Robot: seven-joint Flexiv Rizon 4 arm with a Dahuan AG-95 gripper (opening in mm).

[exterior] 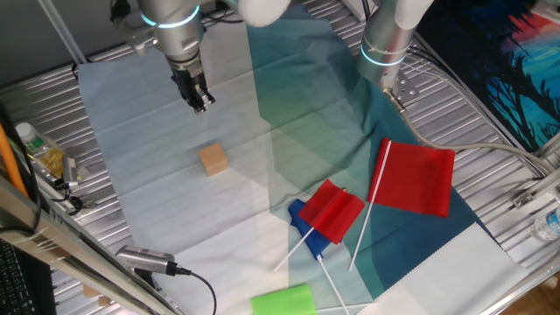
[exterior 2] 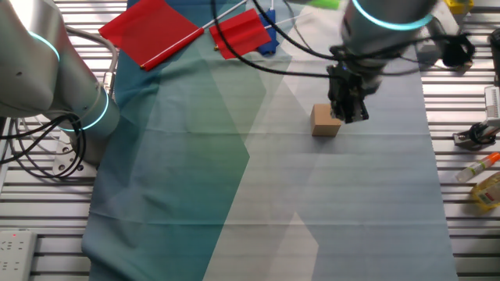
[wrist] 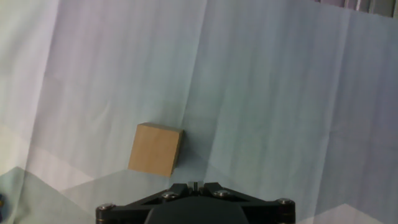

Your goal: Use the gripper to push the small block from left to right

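Small block (exterior: 213, 160): 1 light tan wooden cube with plain faces, resting flat on the pale grey-blue part of the cloth (exterior: 157, 175), upright, apart from all other loose items; it also shows in the other fixed view (exterior 2: 325, 122) and in the hand view (wrist: 155, 149), where it lies left of centre, just ahead of the fingertips. Gripper (exterior: 200, 101): narrow black 2-finger tip on the silver-grey arm with a cyan-lit ring (exterior: 171, 19), pointing down at the cloth; in one fixed view it stands clear of the block, while in the other fixed view (exterior 2: 349, 113) it overlaps the block's edge, so contact cannot be confirmed. In the hand view (wrist: 194, 185) the 2 fingertips meet with no gap between them, so the claw is closed and holds nothing. Cloth: pale on the block's side, shading to green and dark teal toward the flags, laid over a ribbed metal table (exterior: 490, 122). Large red flag (exterior: 418, 178): 1, on a white stick, lying on the teal area, well apart from the block. Small red flag (exterior: 332, 210): 1, on a white stick, beside the large one and overlapping a blue item (exterior: 302, 226) whose identity cannot be told. Green flag: 1, on a white stick, at the cloth's near edge. Second silver arm (exterior: 389, 31): 1, with its own cyan ring, standing at the teal side of the cloth. Black cable (exterior: 188, 280): 1, at the table edge.
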